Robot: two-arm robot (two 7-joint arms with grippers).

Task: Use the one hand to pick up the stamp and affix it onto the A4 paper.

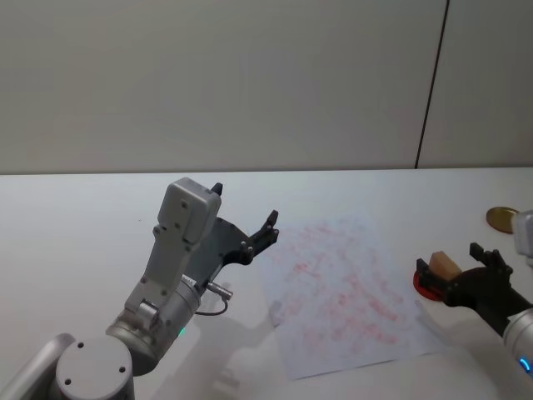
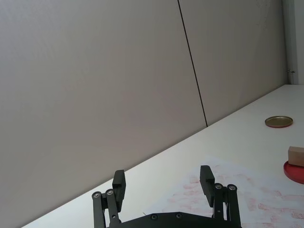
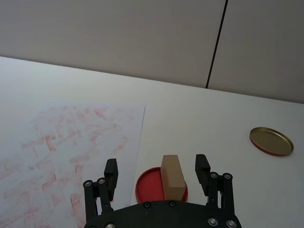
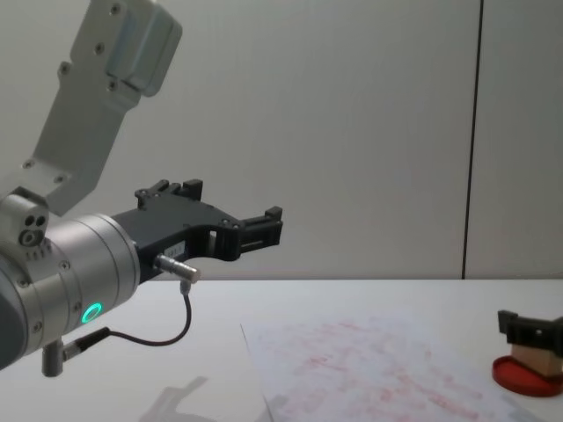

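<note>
The stamp (image 3: pixel 172 176), a small tan wooden block, stands on a round red ink pad (image 3: pixel 145 187) just right of the A4 paper (image 1: pixel 341 292). My right gripper (image 3: pixel 156 168) is open, one finger on each side of the stamp, with a gap on both sides. In the head view the stamp (image 1: pixel 444 265) sits between the dark fingers of the right gripper (image 1: pixel 454 265). The chest view shows the stamp (image 4: pixel 535 356) low at the right edge. My left gripper (image 1: pixel 244 206) hangs open and idle above the table, left of the paper.
A gold round lid (image 1: pixel 502 218) lies on the white table behind the ink pad, near the right edge. The paper (image 4: pixel 369 360) is covered in faint red stamp marks. A grey wall stands behind the table.
</note>
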